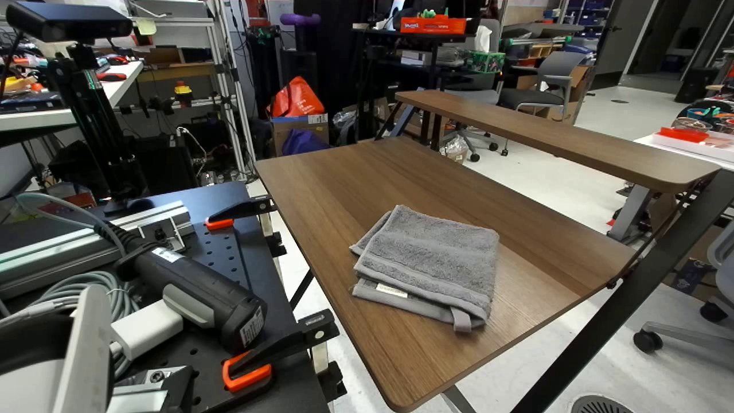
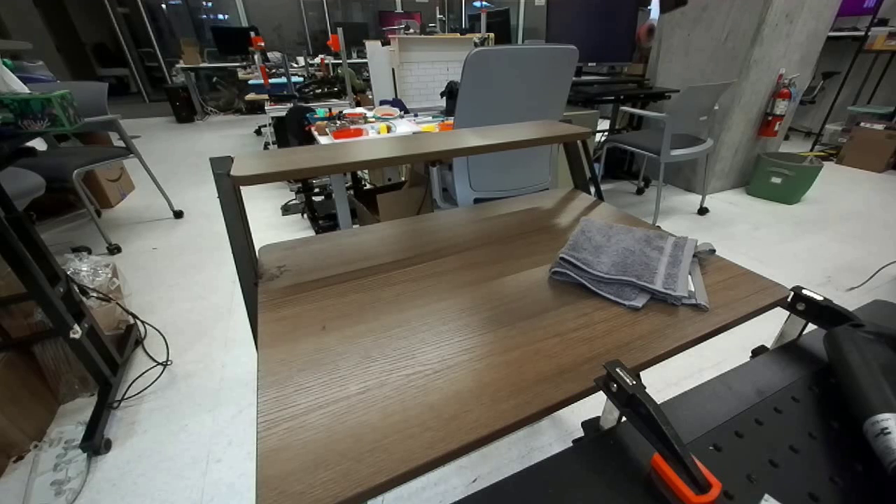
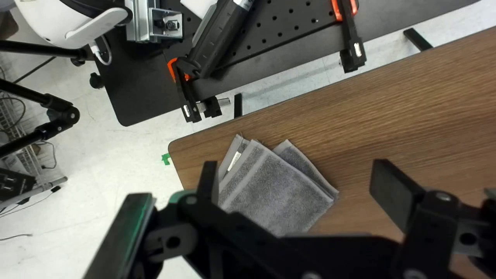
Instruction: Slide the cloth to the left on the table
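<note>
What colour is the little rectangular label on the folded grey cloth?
Whitish. The small rectangular label on the folded grey cloth shows best in an exterior view.

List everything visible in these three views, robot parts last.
Rectangular wood-grain table: one, brown, centre
Folded square terry cloth: one, grey, on the table near one end
Long narrow wooden shelf: one, brown, raised along the table's side
Flat perforated bench: one, black, across a gap from the table
Long clamps: two, black and orange, at the bench's edge
Cylindrical device: one, black, on the bench
Office chairs: at least three, grey, in the background
Fire extinguisher: one, red, by a concrete pillar
Open bin: one, green, beside the pillar
Small background items: many, mixed colours, beyond the shelf
Jaws: one pair, black, apart, in the wrist view
</note>
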`<action>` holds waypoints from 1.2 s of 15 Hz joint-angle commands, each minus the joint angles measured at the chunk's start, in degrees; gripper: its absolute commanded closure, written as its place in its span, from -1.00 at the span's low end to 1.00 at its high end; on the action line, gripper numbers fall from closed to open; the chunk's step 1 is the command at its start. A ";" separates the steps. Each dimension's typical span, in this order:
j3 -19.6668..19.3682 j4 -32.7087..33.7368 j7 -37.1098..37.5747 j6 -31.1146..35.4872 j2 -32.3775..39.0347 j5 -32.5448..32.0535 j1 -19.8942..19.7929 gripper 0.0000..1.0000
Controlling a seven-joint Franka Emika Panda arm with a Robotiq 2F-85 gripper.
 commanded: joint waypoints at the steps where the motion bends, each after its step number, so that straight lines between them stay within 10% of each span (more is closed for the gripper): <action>1: -2.48 0.34 4.37 6.41 2.59 -3.50 -1.08 -1.00; 11: -11.63 -1.14 23.74 34.10 17.74 -13.10 -3.35 -1.00; 18: -15.64 -3.04 20.52 45.35 28.61 -7.28 -2.16 -1.00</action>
